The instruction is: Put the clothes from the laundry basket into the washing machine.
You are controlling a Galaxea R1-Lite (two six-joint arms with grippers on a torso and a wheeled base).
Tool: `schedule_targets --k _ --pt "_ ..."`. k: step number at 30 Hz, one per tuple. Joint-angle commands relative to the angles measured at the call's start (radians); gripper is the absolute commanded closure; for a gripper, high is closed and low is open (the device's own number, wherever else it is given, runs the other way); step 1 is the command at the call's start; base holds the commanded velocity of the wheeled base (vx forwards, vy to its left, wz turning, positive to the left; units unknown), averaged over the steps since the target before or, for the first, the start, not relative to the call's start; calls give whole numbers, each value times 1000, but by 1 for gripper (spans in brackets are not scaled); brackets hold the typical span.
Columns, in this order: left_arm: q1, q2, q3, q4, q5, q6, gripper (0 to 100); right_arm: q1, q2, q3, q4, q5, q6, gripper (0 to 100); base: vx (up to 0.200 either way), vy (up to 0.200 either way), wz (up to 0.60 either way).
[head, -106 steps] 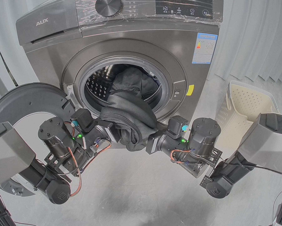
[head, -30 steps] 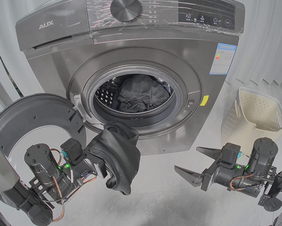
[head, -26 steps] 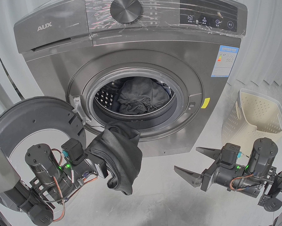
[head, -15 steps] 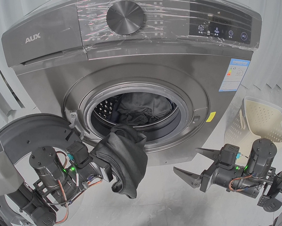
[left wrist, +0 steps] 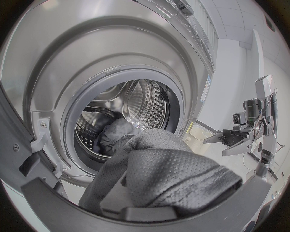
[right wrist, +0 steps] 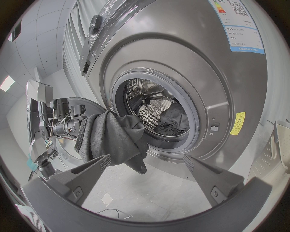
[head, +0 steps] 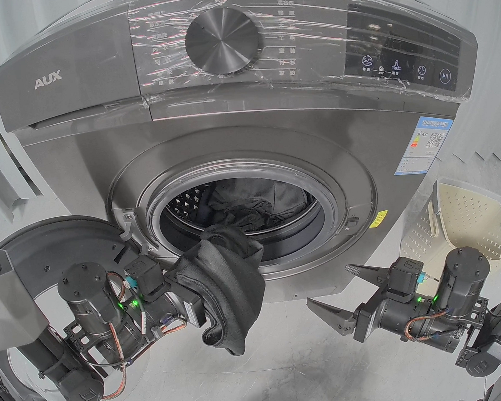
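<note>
A dark grey garment (head: 227, 291) hangs from my left gripper (head: 197, 301), which is shut on it just below and in front of the lower left rim of the washing machine's open drum (head: 243, 171). The cloth drapes over the left gripper (left wrist: 145, 196) and hides its fingers. More dark clothes (head: 253, 201) lie inside the drum (right wrist: 173, 119). My right gripper (head: 329, 286) stands open with nothing in it, low to the right of the opening, apart from the garment (right wrist: 111, 136). The cream laundry basket (head: 474, 220) sits at the far right.
The round machine door (head: 58, 247) is swung open at the left, close behind my left arm. Grey floor (head: 292, 363) spreads below both grippers. White curtains (head: 489, 85) hang behind the machine.
The head view has shifted closer to the machine. The left gripper with the garment now sits farther from the drum's lower rim. The right gripper, on the garment 3.5 s ago, is now open and apart.
</note>
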Motion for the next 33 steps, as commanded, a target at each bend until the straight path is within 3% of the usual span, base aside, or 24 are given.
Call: schedule_targets --k 1,9,13,15,25,29,33 --pt "-7 7 -1 0 0 -1 100 1 3 0 0 0 0 0 200 0 0" --pt "-77 33 -3 -2 1 -15 100 7 1 0 0 0 0 0 0 0 0" --pt "-130 95 -7 0 6 -42 100 33 -8 -8 -2 -6 1 0 0 0 0" --pt "-124 156 -52 0 7 -30 100 33 -8 -2 -2 -4 1 0 0 0 0" --pt "-30 374 -378 0 -8 -48 100 34 -16 1 -2 -3 1 0 0 0 0" --pt "8 460 -556 0 -10 -79 100 42 -14 1 -2 -3 1 0 0 0 0" --pt "27 512 -677 6 -10 -79 100 51 -14 3 -2 -4 3 0 0 0 0"
